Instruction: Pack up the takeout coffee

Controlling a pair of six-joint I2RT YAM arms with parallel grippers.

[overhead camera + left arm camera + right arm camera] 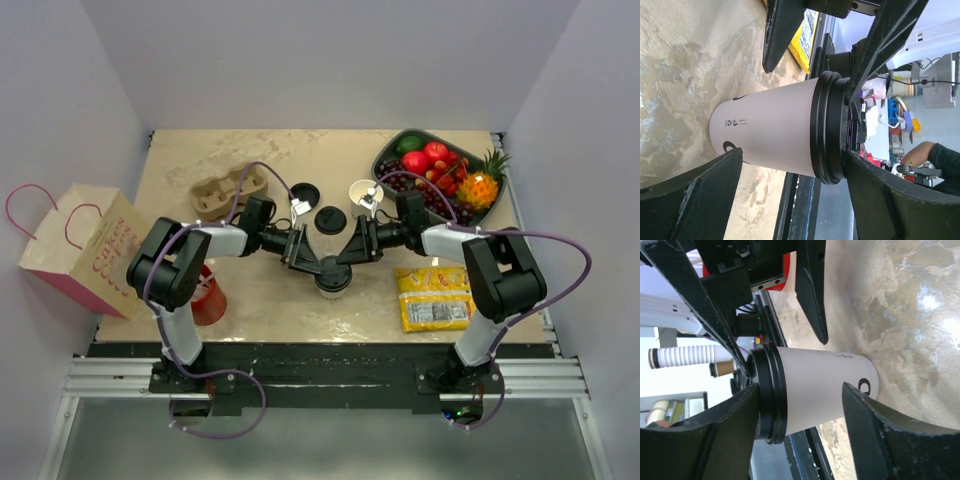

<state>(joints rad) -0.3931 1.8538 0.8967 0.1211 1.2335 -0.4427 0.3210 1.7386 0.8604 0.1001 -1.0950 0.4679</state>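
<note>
**Top external view shows most of the takeout coffee's lid by your fingers**

From above you get only part of the takeout coffee point(333, 283): most of the dark round lid and a bit of white cup. The tips of the left gripper point(308, 256) and right gripper point(354, 250) meet over it in a V. A red object point(208, 296) beside the left arm is half covered, so you cannot tell what it is.

Your wrist views show more. The cup is smooth matte white paper, slightly tapered. It has small dark print on its side and a glossy black ridged plastic lid around its mouth. A larger dark mark near the base is cut off by a finger in both views.

Both grippers are rolled on edge and spread wide. On each, one finger is at lid height and the other is low by the base. Neither pinches the cup. You cannot tell whether the upper fingers touch the lid.

The cup stands upright on the mottled beige table point(280, 312), long axis vertical, lid up. In the wrist views it looks sideways only because the cameras are rolled. It sits near the front middle of the table, with a crinkled yellow snack packet point(435, 298) to its right.
</note>
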